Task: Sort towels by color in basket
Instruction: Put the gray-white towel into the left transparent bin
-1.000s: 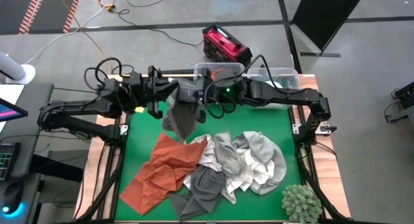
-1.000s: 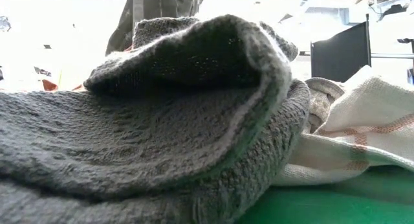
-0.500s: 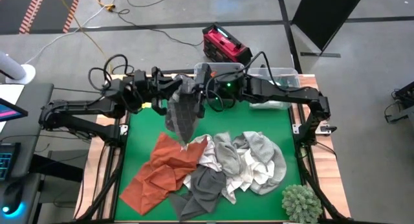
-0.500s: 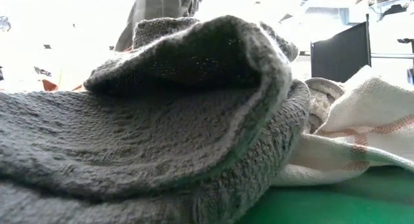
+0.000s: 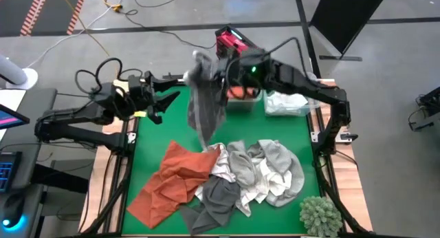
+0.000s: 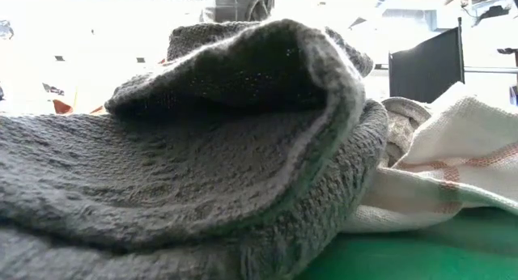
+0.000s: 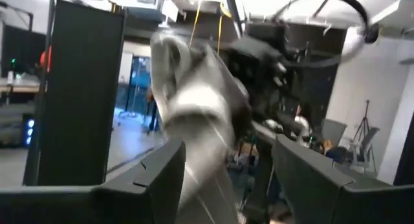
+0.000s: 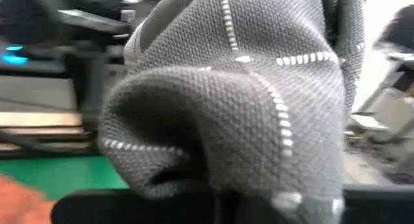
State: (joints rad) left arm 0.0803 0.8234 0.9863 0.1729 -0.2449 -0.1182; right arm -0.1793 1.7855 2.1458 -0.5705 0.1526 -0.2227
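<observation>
The right gripper [image 5: 214,67] has its jaws clamped on the grey checked towel [image 5: 205,104], a woven cloth crossed by thin white stitched lines, which hangs in a long limp fold above the far half of the green table [image 5: 151,145]. The right wrist view alone shows that weave up close [image 8: 259,114], bunched into a rounded fold just over the jaws. The left gripper [image 5: 165,104] hovers beside the towel with its jaws about half open and holding nothing; the left wrist view shows the two dark fingers [image 7: 155,179] apart, with the cloth [image 7: 200,114] hanging beyond them, blurred.

Only the high view takes in the heap on the table: a rust-orange towel [image 5: 172,183] spread flat, a crumpled light grey towel [image 5: 275,162], a white cloth [image 5: 258,190] and a dark grey towel [image 5: 216,200], all overlapping. Behind the right arm stand clear plastic bins [image 5: 289,100], and a green spiky plant ball [image 5: 320,216] sits at the near right corner. The low view is filled by the dark grey terry towel's looped pile [image 6: 202,150], with a white towel striped in faint orange [image 6: 453,150] beside it.
</observation>
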